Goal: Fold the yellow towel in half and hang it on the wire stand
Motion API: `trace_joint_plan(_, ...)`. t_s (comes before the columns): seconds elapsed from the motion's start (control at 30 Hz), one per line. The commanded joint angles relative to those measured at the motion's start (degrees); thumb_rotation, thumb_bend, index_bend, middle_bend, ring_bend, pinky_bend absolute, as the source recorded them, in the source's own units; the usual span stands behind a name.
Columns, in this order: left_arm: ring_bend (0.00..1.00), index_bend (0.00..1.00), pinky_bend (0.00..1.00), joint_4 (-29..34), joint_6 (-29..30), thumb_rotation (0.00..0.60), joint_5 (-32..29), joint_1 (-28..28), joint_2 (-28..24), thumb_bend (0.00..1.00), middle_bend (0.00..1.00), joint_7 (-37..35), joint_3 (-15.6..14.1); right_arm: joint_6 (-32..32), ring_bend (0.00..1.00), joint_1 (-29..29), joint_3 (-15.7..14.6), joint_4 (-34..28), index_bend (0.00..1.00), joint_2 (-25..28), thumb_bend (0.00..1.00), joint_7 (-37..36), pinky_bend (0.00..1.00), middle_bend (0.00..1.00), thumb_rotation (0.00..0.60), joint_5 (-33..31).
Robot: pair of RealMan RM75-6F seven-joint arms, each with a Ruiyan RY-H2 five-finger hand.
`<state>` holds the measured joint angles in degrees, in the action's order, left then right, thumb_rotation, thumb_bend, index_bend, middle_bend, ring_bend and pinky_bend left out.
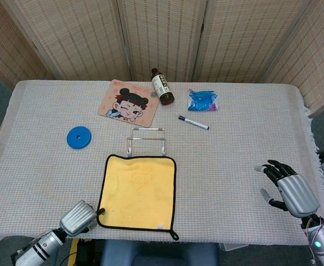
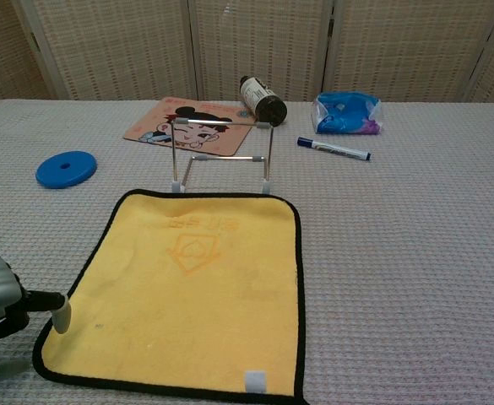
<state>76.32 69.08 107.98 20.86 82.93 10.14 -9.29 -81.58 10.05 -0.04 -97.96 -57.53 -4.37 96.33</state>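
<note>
The yellow towel (image 1: pixel 138 192) lies flat on the worktop (image 1: pixel 234 166), just in front of the wire stand (image 1: pixel 146 140). The left robot hand (image 1: pixel 78 218) reaches a fingertip (image 2: pixel 61 315) to the towel's near left corner, gripping nothing. The right robot hand (image 1: pixel 289 188) hovers well apart, fingers spread, empty.

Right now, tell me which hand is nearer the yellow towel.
Left. The left hand is at the yellow towel's near-left corner, its fingertips at the black edge. The right hand hovers far off by the table's right edge, fingers spread, holding nothing.
</note>
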Motion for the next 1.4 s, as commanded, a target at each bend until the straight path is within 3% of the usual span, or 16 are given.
trace_joint_plan(0.03,0.83,0.43,1.0,-0.3,0.1,0.6,-0.4,0.1,0.6,0.33,0.97,0.1,0.0,-0.1,0.19,-0.1,0.0,0.0,0.24,0.0,0.39,0.0,0.22,0.28,0.6,0.0)
trace_joint_plan(1.0,0.84,0.46,1.0,2.3,-1.7,0.6,-4.9,0.7,2.2,0.33,0.98,2.4,-0.1,-1.4,0.19,-0.7,-0.2,0.3,0.24,0.3,0.39,-0.5,0.22,0.28,0.6,0.0)
trace_joint_plan(1.4,0.84,0.52,1.0,0.4,-0.6,0.6,-5.6,0.9,4.0,0.35,0.99,0.5,0.5,-1.7,0.19,-1.1,-0.4,1.0,0.24,0.1,0.39,-1.1,0.22,0.28,0.6,0.0)
